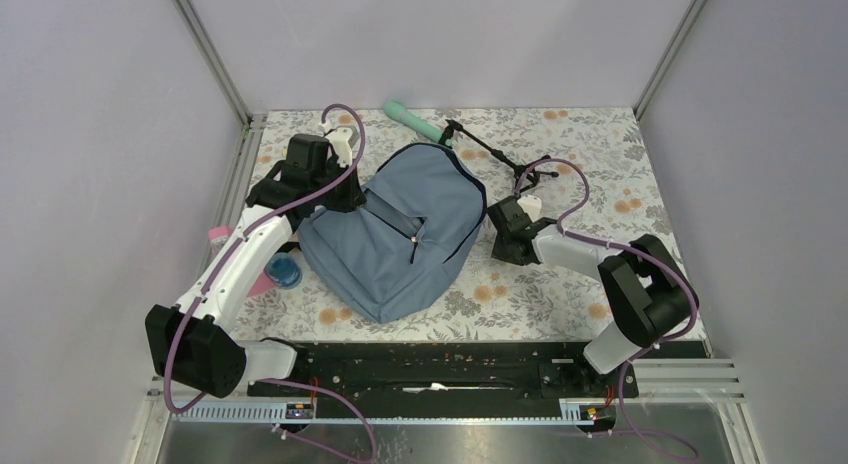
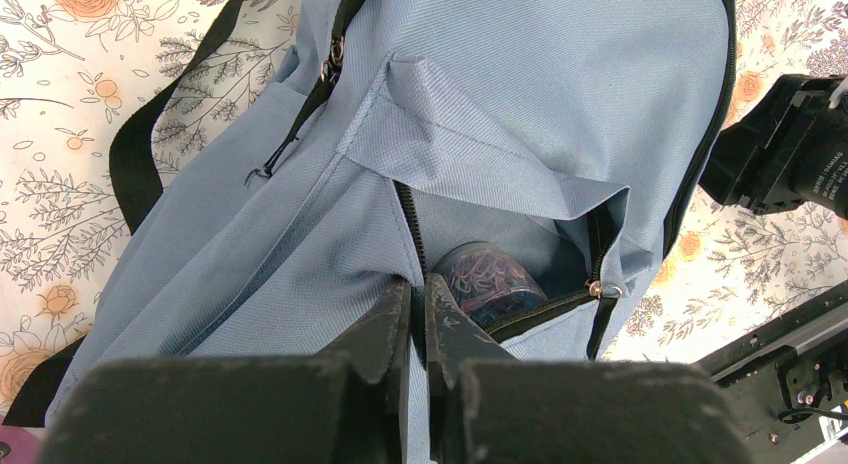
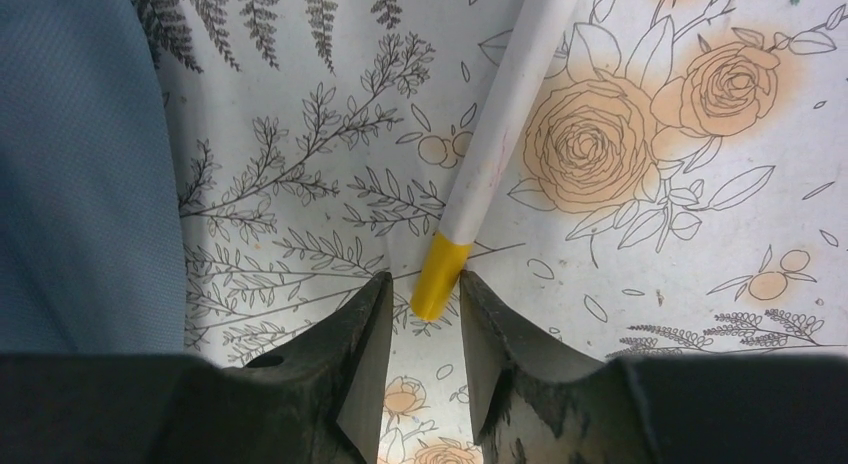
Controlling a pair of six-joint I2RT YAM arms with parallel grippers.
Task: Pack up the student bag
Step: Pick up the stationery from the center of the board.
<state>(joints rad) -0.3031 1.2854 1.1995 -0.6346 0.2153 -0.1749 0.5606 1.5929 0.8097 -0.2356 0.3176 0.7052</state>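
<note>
The student bag [image 1: 395, 234], slate-blue with black straps, lies flat in the middle of the floral table. Its front pocket [image 2: 500, 184] is unzipped, and a clear jar of coloured rubber bands [image 2: 490, 282] sits inside it. My left gripper [image 2: 418, 289] is shut on the fabric edge of that pocket opening, at the bag's left side [image 1: 345, 199]. My right gripper [image 3: 425, 284] is low over the table just right of the bag [image 1: 503, 229]. It is open, with the yellow end [image 3: 437, 276] of a white pen [image 3: 500, 134] between its fingertips.
A teal tube [image 1: 412, 121] and a black folding stand [image 1: 495, 149] lie behind the bag. A blue round lid [image 1: 284, 272] and pink items [image 1: 218, 234] sit under the left arm. Grey walls close in three sides.
</note>
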